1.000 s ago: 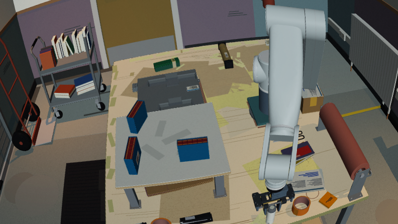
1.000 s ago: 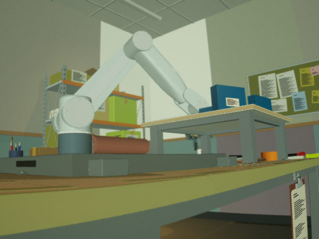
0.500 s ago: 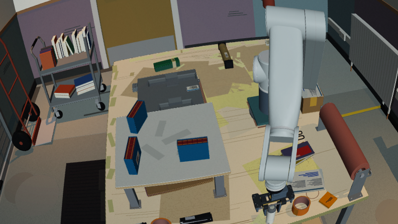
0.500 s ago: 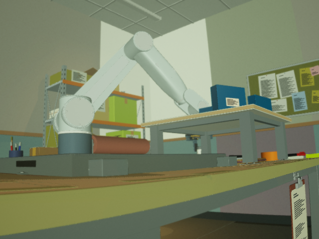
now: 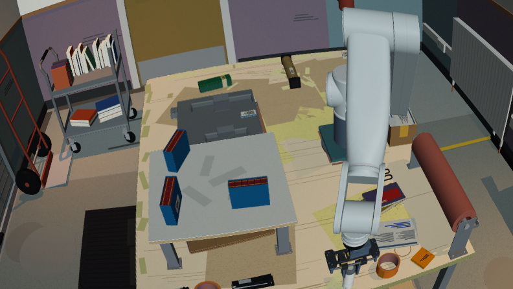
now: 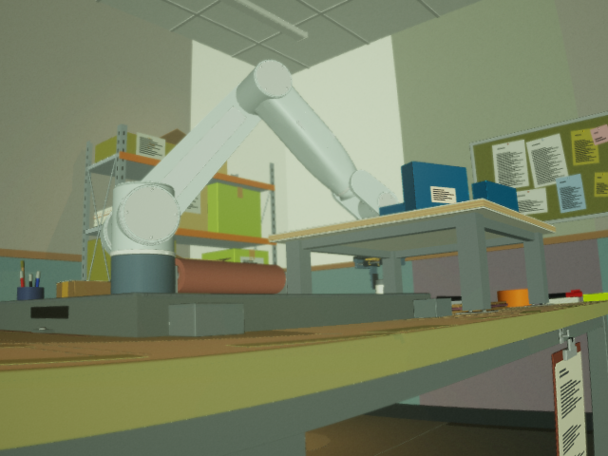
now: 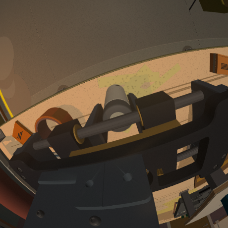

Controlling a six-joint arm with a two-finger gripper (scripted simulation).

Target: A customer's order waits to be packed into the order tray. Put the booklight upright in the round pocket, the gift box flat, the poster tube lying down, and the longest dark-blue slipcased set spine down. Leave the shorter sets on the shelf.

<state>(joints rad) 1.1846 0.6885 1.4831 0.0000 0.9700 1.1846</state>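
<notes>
The booklight [image 7: 116,105] is a pale grey cylinder standing upright at the near edge of the table. My gripper [image 5: 350,267] [image 7: 116,116] is lowered over it and closed on it. In the second side camera the gripper [image 6: 375,280] shows under the shelf, with the booklight's white end below it. The grey order tray [image 5: 219,115] lies at the back of the table. The green gift box [image 5: 214,83] and the dark poster tube [image 5: 290,70] lie behind it. Three dark-blue slipcased sets [image 5: 249,192] [image 5: 176,150] [image 5: 171,200] stand on the grey shelf [image 5: 219,186].
A long brown paper roll [image 5: 443,181] on brackets runs along the right edge of the table. An orange tape roll [image 5: 387,265] and an orange card [image 5: 422,257] lie right of the gripper. Magazines [image 5: 389,211] lie behind it. A black stapler [image 5: 253,281] sits at the near edge.
</notes>
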